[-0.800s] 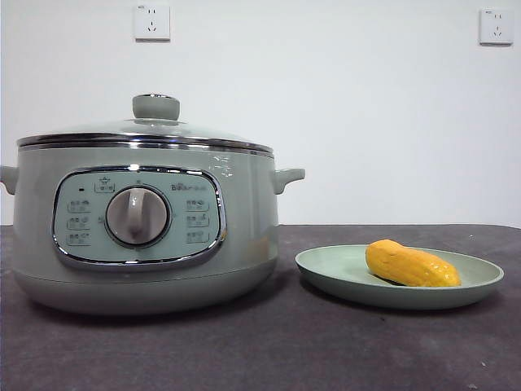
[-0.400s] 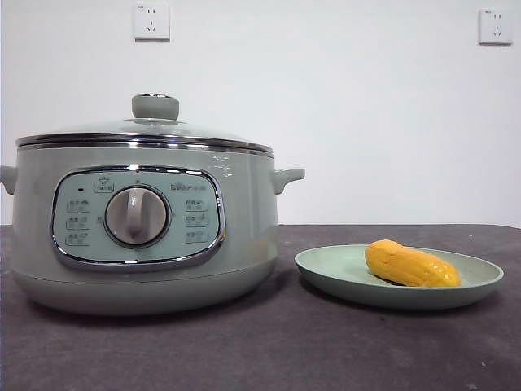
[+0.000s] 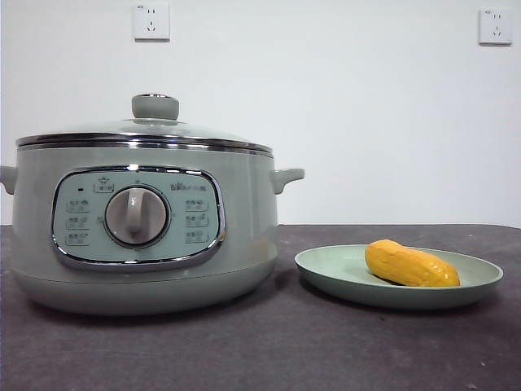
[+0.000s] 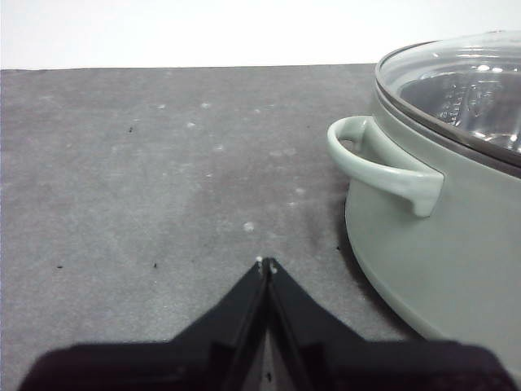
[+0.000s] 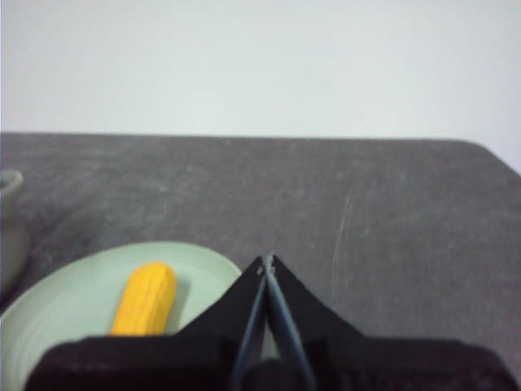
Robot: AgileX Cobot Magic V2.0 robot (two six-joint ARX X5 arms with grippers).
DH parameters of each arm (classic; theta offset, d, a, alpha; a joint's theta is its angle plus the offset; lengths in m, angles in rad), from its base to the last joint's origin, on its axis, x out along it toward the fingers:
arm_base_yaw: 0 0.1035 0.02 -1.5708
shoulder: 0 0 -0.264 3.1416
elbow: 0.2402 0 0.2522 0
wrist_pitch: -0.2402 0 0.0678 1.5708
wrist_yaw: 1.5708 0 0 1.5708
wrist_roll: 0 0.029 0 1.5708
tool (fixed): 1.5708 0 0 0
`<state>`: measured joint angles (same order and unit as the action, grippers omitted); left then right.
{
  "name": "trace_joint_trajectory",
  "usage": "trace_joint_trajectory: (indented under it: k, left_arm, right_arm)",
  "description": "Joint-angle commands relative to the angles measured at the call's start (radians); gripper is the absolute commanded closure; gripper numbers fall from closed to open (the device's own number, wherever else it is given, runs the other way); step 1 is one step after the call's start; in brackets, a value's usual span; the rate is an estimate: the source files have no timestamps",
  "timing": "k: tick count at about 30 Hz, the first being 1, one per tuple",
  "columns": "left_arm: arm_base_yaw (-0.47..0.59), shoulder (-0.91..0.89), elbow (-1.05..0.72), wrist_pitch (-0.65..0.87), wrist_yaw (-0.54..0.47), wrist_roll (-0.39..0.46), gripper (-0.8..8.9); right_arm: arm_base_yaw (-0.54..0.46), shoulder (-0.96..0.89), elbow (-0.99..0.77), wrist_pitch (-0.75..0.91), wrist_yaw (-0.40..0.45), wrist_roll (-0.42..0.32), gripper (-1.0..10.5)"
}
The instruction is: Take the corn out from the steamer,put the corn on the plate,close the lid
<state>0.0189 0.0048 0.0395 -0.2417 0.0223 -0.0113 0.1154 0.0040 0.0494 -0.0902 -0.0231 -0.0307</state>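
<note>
The yellow-orange corn (image 3: 411, 265) lies on the pale green plate (image 3: 326, 273) at the right of the table. The sage-green steamer (image 3: 138, 236) stands at the left with the glass lid (image 3: 142, 130) seated on its rim, knob up. My left gripper (image 4: 266, 265) is shut and empty, held back over bare table beside the steamer's side handle (image 4: 383, 167). My right gripper (image 5: 267, 262) is shut and empty too, hovering by the plate (image 5: 57, 301), with the corn (image 5: 146, 297) lying ahead and to the left of its jaws. Neither arm shows in the front view.
The dark grey tablecloth (image 3: 269, 342) covers the table in front of the pot and plate. A white wall with two sockets (image 3: 152, 22) stands behind. The table's right edge (image 5: 496, 159) shows in the right wrist view.
</note>
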Motion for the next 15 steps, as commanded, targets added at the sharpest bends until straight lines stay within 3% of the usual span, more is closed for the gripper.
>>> trace_joint_trajectory:
  k: [1,15]
  left_arm:
    - [0.005,-0.003,-0.017,0.006,0.005,-0.005,8.16]
    - [0.005,-0.003,-0.017,0.006,0.005,-0.005,8.16]
  right_arm:
    - [-0.003,-0.003,-0.029,0.0,0.003,0.001,9.5]
    - [-0.003,0.002,-0.043,-0.089,0.005,0.063,9.5]
